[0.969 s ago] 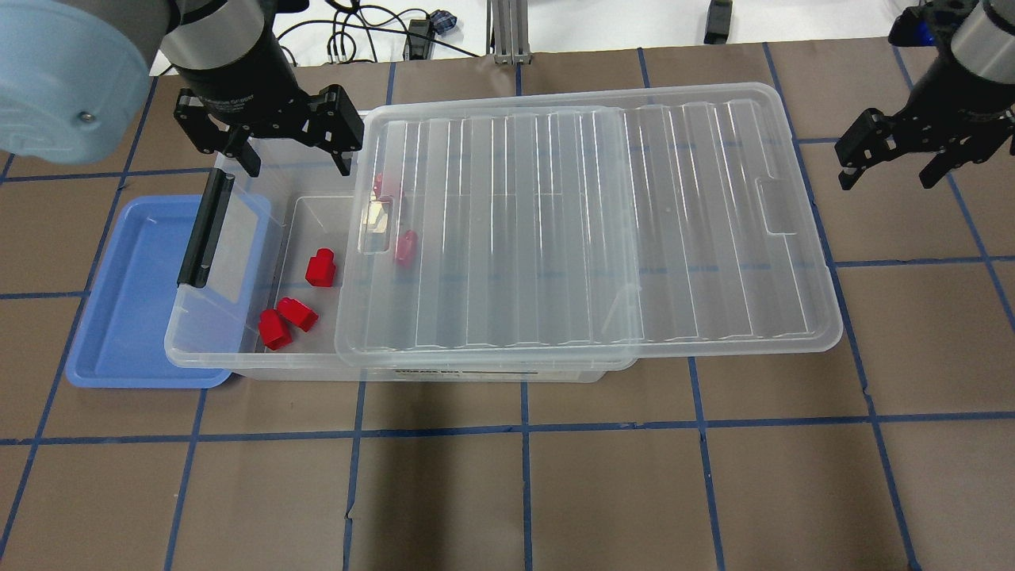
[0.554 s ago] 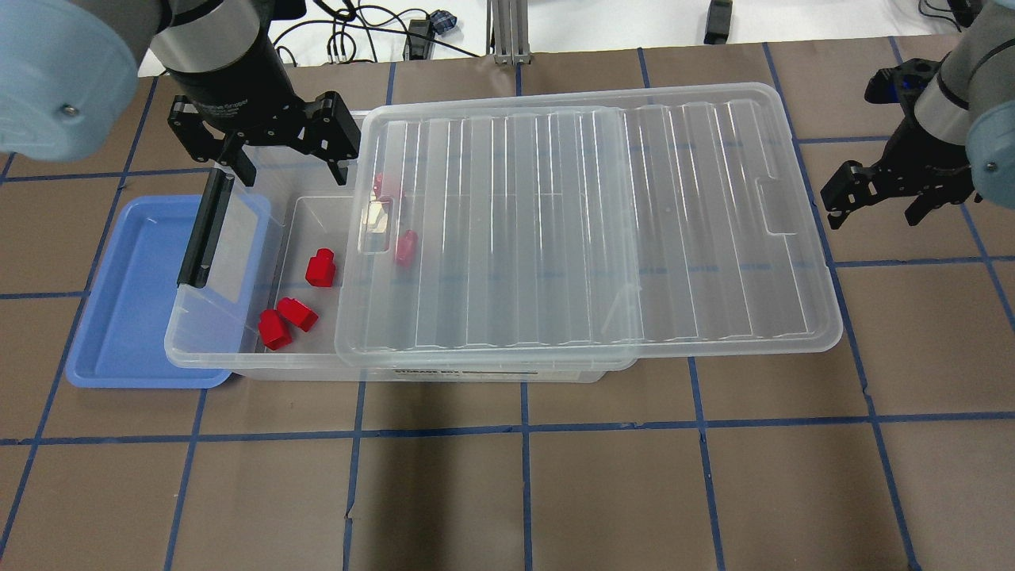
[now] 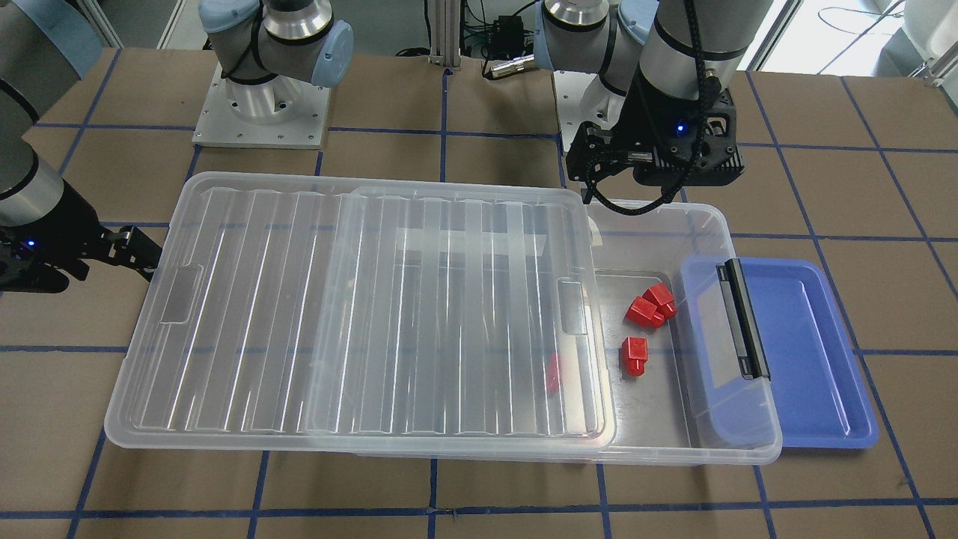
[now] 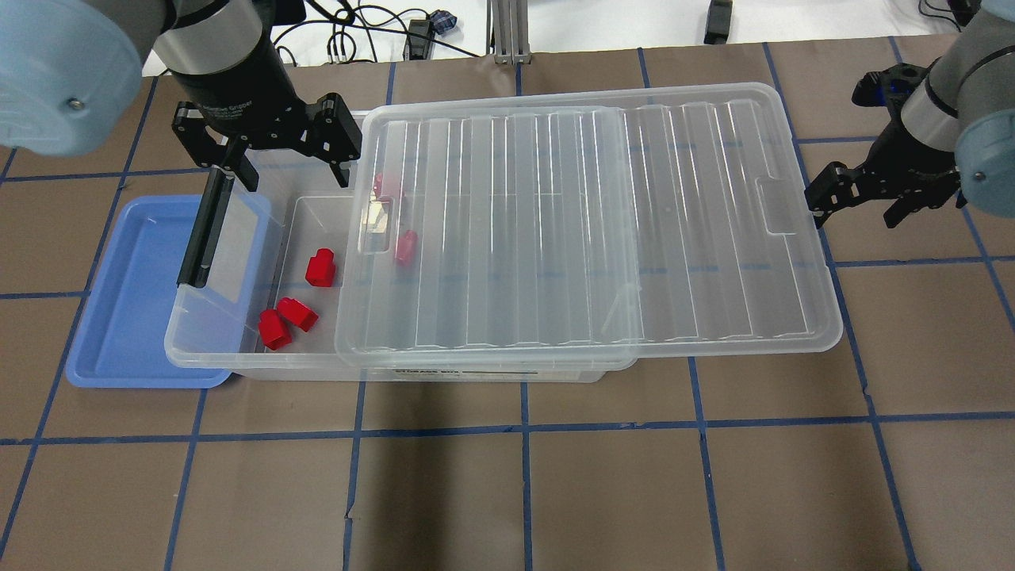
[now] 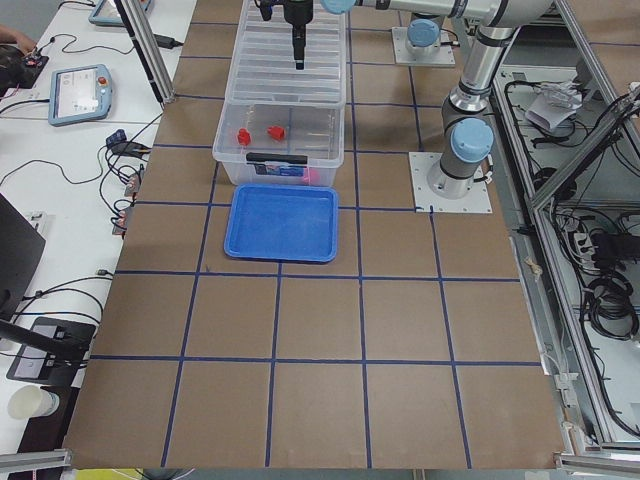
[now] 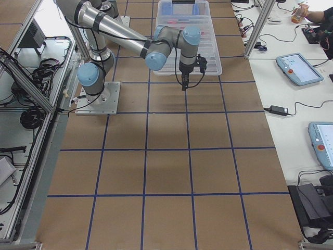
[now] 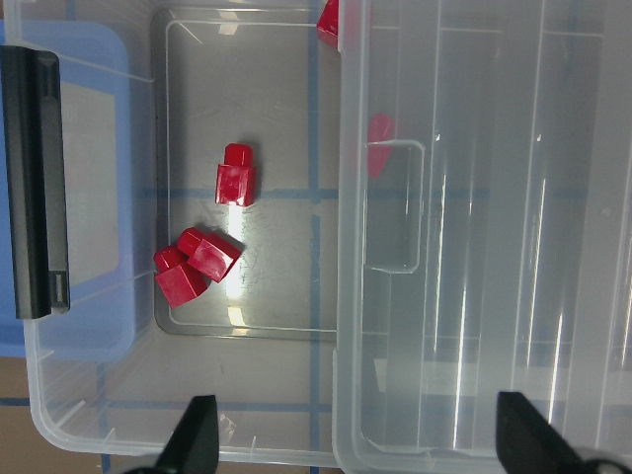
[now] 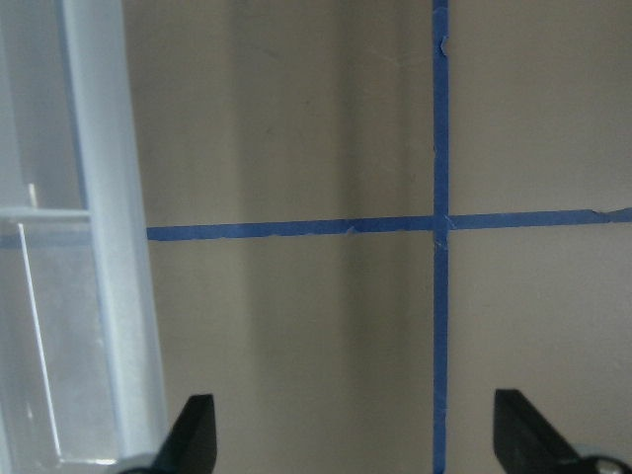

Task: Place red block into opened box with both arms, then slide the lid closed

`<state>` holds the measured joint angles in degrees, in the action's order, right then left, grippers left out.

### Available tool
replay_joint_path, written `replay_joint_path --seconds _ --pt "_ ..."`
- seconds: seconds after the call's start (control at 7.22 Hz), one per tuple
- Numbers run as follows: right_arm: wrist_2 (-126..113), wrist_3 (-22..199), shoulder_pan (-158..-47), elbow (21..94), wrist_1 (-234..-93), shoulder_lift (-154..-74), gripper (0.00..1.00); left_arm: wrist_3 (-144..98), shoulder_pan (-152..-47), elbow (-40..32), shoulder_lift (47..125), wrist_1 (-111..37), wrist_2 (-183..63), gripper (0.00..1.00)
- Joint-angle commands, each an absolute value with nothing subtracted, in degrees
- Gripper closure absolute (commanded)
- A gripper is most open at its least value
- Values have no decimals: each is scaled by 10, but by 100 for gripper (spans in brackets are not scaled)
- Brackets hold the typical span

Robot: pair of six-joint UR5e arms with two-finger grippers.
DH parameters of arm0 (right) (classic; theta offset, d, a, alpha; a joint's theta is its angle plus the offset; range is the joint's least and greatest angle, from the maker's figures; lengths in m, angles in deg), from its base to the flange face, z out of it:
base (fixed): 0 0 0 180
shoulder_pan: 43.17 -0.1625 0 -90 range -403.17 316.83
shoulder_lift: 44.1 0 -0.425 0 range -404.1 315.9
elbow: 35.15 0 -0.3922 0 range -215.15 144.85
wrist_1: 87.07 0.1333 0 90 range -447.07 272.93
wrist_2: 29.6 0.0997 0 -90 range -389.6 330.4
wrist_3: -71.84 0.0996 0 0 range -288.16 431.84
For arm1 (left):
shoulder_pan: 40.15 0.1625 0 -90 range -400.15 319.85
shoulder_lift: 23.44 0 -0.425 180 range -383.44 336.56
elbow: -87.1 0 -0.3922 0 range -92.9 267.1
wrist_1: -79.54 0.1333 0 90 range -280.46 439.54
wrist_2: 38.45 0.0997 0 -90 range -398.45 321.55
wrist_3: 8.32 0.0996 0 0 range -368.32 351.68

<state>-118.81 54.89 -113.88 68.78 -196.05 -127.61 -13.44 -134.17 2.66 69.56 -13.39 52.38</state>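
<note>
Lid (image 4: 587, 222) partly over box (image 4: 238, 361)

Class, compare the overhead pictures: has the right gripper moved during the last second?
Yes. The right gripper has moved leftward in the overhead view, closing on the right short edge of the lid, which stayed put.

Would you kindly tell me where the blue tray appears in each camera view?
Front-facing: blue tray at right.
Overhead: tray at left.
Exterior left: tray at centre.
Exterior right: tray at top edge.
Left wrist: tray at left edge.
Right wrist: not in it.
Landmark: the black latch overhanging the tray.
</note>
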Motion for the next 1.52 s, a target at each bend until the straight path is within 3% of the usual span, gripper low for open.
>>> replay_joint_path --seconds 0.0,1.38 --pt "-1163 578 -1143 689 -1961 -1275 0 -128 -1335 24 682 -138 514 0" --pt "-1169 717 -1316 688 -1994 -1276 0 -81 -1311 13 644 -152 515 0"
